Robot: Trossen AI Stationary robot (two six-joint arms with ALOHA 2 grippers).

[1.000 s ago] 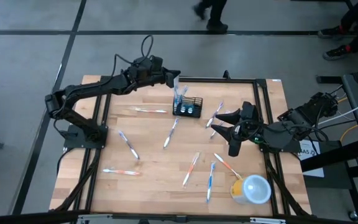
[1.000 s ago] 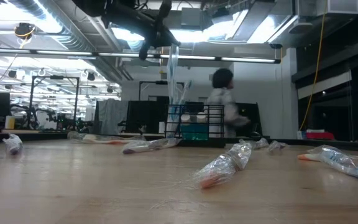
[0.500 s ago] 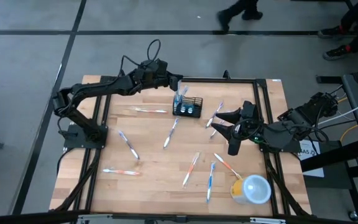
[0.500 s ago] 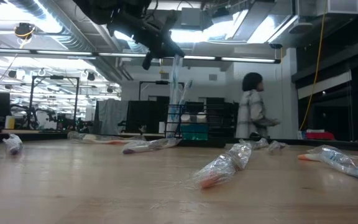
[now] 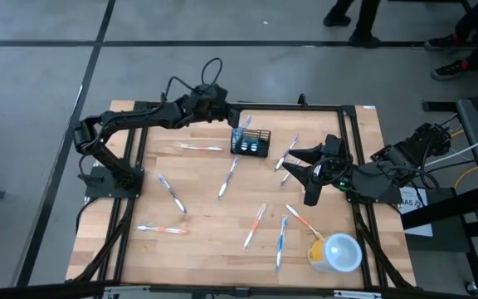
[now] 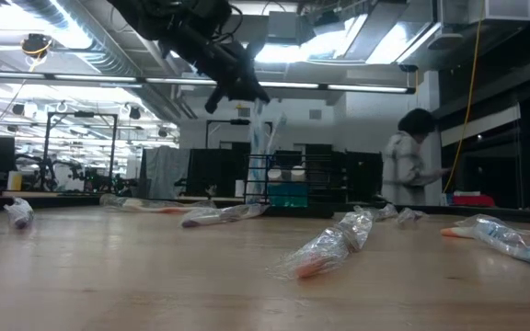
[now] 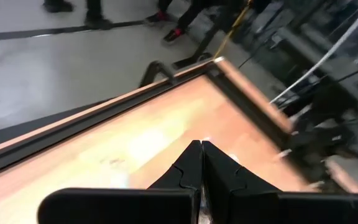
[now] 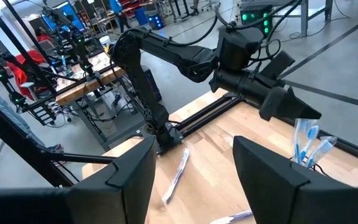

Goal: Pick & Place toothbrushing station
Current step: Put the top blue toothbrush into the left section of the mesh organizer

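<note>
Many wrapped toothbrushes (image 5: pixel 173 193) lie spread over the wooden surface (image 5: pixel 214 224), and a few already stand in the black mesh holder (image 5: pixel 251 144) near the far edge. They look light, thin and stiff, but I think the clear wrap will be slippery and crinkly. You should pinch one at the middle of its handle, where it lies flat. Your left claw (image 5: pixel 236 121) is clenched on a wrapped toothbrush, just beside the holder. Your right claw (image 5: pixel 299 174) is half open and holds nothing, hanging near a toothbrush by the right edge.
</note>
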